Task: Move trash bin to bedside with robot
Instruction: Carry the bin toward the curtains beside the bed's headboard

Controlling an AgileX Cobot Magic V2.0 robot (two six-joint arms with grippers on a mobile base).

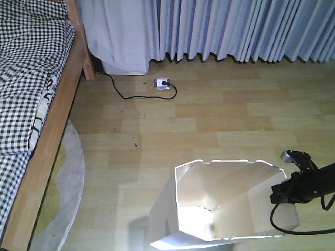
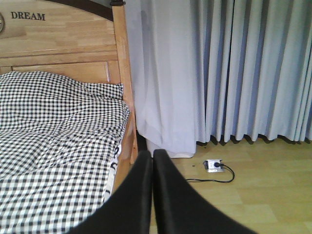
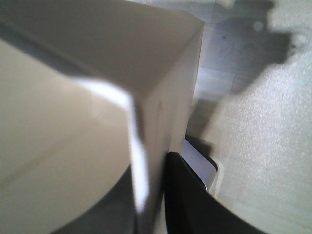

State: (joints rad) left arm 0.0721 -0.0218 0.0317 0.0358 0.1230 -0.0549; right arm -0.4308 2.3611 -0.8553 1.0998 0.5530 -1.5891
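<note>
Right hand (image 1: 279, 192) clamped on trash bin (image 1: 220, 198) rim, lower right; bed (image 1: 52, 120) lies well apart, frame left. Left hand (image 2: 152, 190) closed, empty.

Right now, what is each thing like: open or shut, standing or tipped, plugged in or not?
trash bin, upright, no lid, nothing seen inside.
right pincer, shut on the trash bin's wall.
left pincer, shut, holding nothing.
curtains, drawn closed.
power strip, one black plug in it.
bed, checked bedding spread over it, creased.
</note>
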